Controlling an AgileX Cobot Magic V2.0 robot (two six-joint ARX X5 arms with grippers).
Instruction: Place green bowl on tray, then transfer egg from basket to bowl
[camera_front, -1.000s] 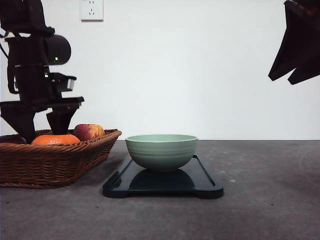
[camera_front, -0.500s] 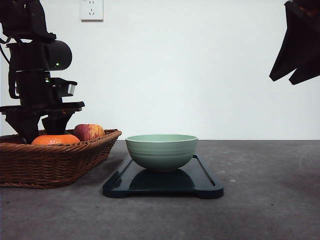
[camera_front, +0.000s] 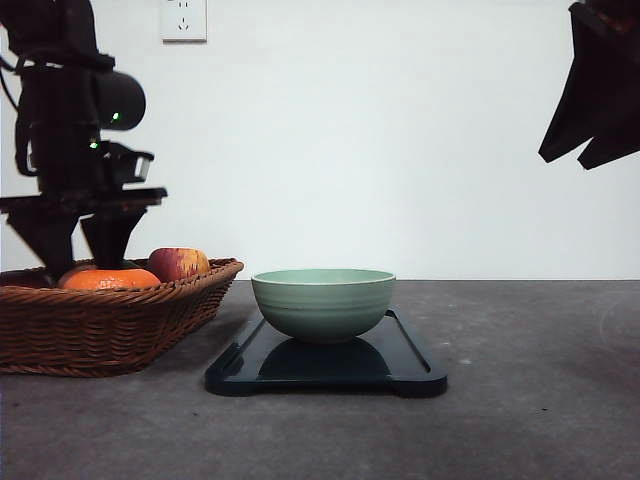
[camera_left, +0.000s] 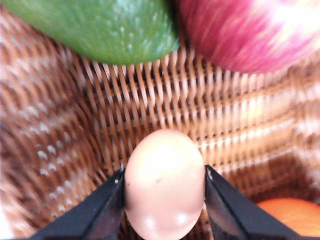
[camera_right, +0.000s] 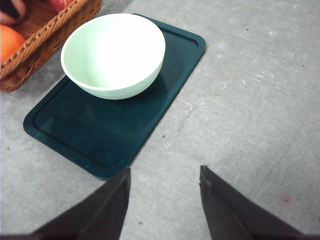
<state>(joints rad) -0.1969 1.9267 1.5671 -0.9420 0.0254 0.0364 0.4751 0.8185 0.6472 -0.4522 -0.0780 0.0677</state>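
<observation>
Egg (camera_left: 164, 183) sits clamped in the left gripper (camera_left: 164, 200), still down in the basket (camera_front: 110, 325).

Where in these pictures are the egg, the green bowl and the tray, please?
egg (camera_left: 165, 182): left wrist view, middle of its shell, between the tool's fingers.
green bowl (camera_front: 323, 305): front view, ridged outer wall.
tray (camera_right: 95, 140): right wrist view, bare dark floor beside the bowl.

Bowl (camera_front: 323, 302) on tray (camera_front: 410, 365), centre of table (camera_front: 540, 400). Basket (camera_front: 110, 325) just left of tray; apple (camera_front: 178, 263), orange (camera_front: 110, 279) in it. Egg (camera_left: 164, 182) above basket floor, btwn left gripper (camera_left: 164, 192) fingers.
</observation>
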